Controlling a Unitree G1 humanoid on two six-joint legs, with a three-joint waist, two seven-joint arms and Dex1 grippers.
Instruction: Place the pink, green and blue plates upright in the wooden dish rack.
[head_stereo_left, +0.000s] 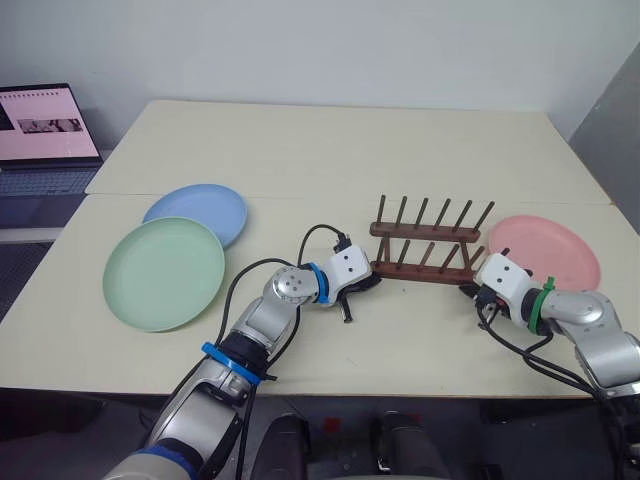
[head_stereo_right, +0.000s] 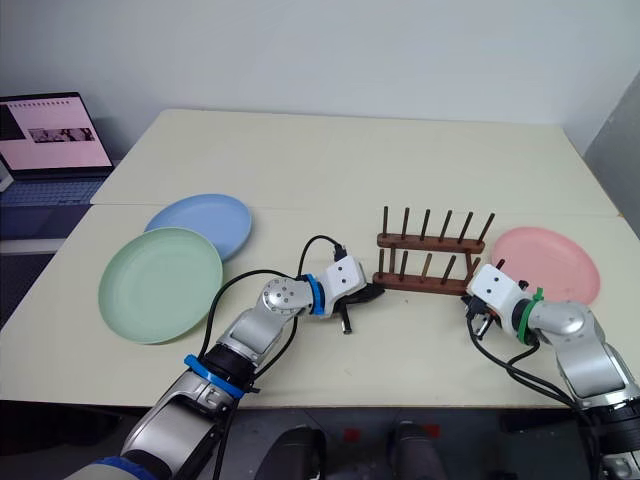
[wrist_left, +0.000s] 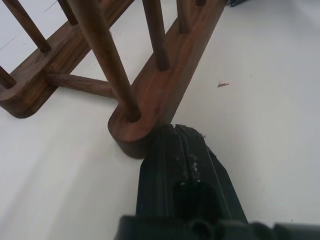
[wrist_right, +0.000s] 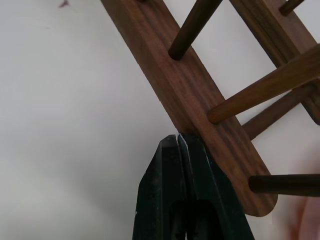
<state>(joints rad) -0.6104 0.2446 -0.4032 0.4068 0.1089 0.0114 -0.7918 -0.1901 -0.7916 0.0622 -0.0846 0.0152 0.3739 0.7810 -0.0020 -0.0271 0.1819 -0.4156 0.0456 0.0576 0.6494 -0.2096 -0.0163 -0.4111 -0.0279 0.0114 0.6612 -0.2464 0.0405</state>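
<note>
Wooden pegs on the rack (head_stereo_left: 427, 241) are all bare: no plate stands in it, so by my reading none of the three placements is done. The rack sits right of centre on the worktop (head_stereo_left: 330, 150), its near rail facing the robot.

All three plates lie flat. The green plate (head_stereo_left: 163, 272) and the blue plate (head_stereo_left: 197, 214) are together at the left, the green one overlapping the blue one's near edge. The pink plate (head_stereo_left: 545, 250) lies just right of the rack.

Both grippers are at the rack, not at any plate. The left gripper (wrist_left: 176, 136) has its jaws pressed together and empty, its tip touching the rounded left end of the near rail. The right gripper (wrist_right: 178, 142) is likewise pressed together and empty, its tip against the near rail's outer side close to the right end.

It looks like the robot is steadying or nudging the rack first. Picking up, tilting and slotting each plate all remain.
</note>
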